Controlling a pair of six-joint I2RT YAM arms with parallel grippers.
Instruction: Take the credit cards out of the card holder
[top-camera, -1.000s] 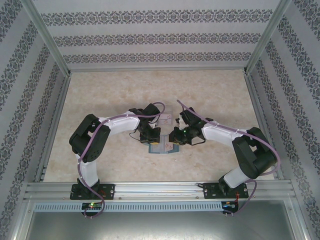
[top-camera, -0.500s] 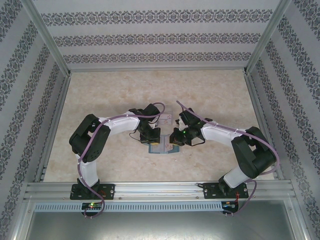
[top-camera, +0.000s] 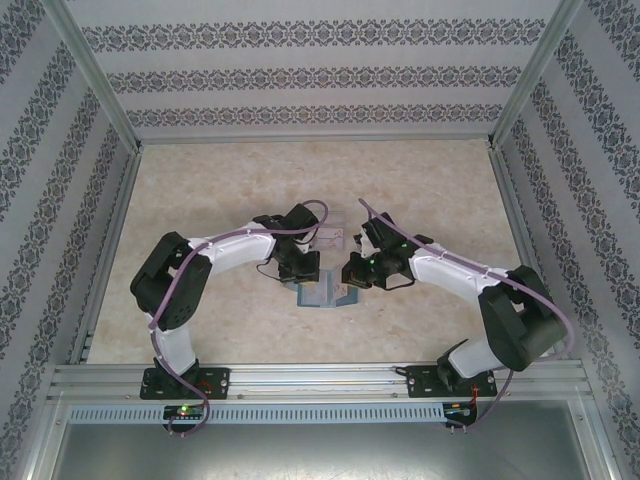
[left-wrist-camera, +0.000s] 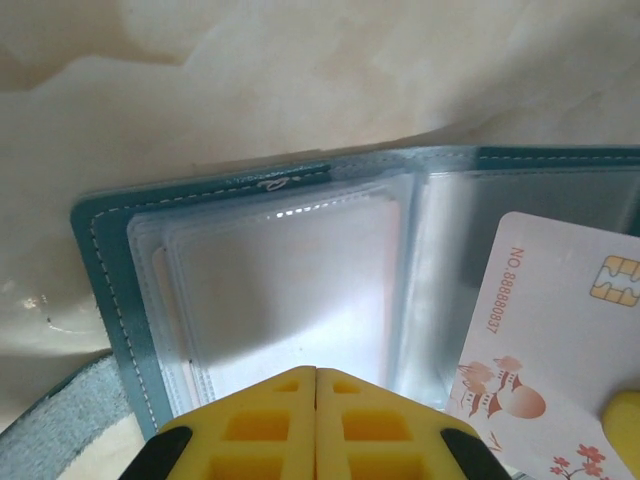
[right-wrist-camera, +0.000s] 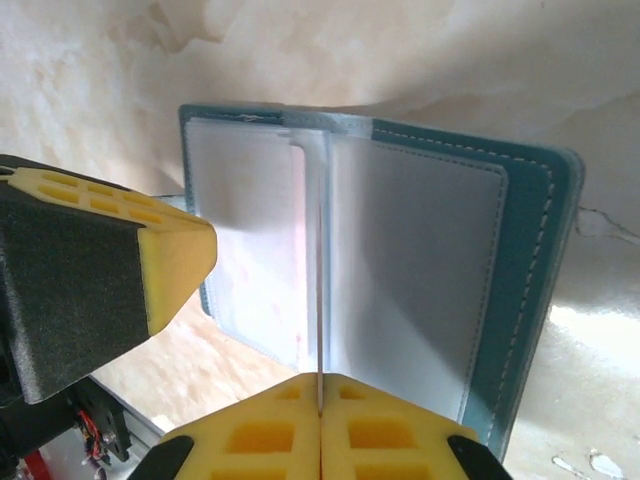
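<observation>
The left gripper (left-wrist-camera: 316, 420) is squeezed shut at the clear sleeves of the open card holder (left-wrist-camera: 105, 280), right in front of its fingers. The right gripper (right-wrist-camera: 320, 425) pinches a thin white credit card (left-wrist-camera: 545, 320) poking out of the other half. The table (left-wrist-camera: 300, 80) lies beyond.

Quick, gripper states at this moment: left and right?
Left gripper: shut, tips at the clear sleeves of the card holder; whether it pinches anything cannot be told.
Right gripper: shut on a thin sheet seen edge-on, apparently the white credit card.
</observation>
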